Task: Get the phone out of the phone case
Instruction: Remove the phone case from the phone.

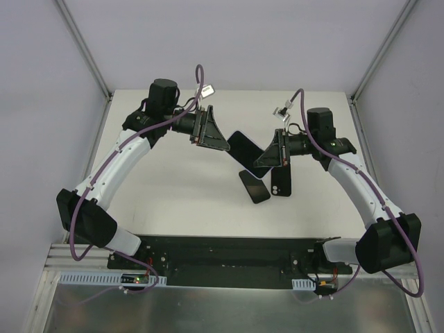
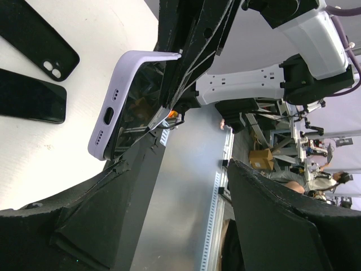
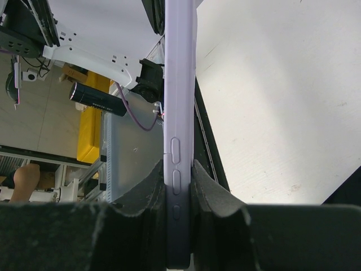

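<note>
A phone in a lilac case (image 1: 244,148) is held off the table, tilted, by my right gripper (image 1: 269,158). In the right wrist view the case (image 3: 180,101) shows edge-on with its side buttons, clamped between my right gripper's (image 3: 180,175) two fingers. In the left wrist view the lilac case (image 2: 121,96) shows its port end and dark screen. My left gripper (image 1: 219,141) is open and empty, its jaws wide apart (image 2: 197,158), with one finger (image 2: 96,220) reaching up close beside the phone's end.
A bare black phone (image 1: 254,186) and an empty black case (image 1: 281,182) lie side by side on the white table (image 1: 173,187) just below the held phone. Both show in the left wrist view: the black case (image 2: 39,42) and the black phone (image 2: 31,96).
</note>
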Available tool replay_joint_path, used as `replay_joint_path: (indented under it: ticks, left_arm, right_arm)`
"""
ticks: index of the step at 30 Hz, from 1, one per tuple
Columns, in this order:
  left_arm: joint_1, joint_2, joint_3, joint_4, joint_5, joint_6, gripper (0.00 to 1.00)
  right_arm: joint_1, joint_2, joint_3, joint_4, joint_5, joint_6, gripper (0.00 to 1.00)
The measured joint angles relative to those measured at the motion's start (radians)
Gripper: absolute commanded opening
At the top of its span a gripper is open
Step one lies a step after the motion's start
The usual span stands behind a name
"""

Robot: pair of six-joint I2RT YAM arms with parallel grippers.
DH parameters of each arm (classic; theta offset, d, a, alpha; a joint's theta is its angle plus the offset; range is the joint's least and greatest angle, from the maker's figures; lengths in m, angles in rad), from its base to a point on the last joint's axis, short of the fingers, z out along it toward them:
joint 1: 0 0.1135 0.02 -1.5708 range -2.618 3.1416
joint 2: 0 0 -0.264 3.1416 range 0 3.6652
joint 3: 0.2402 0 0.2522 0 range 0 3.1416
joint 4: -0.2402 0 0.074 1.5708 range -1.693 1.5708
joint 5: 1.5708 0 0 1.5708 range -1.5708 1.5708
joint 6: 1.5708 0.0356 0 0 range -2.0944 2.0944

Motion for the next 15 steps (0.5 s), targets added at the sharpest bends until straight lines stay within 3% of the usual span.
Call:
replay_joint_path:
  ticks: [15]
  left_arm:
    - [0.009, -0.001, -0.001, 0.0, 0.0, 0.005, 0.72]
  right_arm:
    - [-0.004, 0.0, 0.0, 0.002, -0.003, 0.005, 0.0]
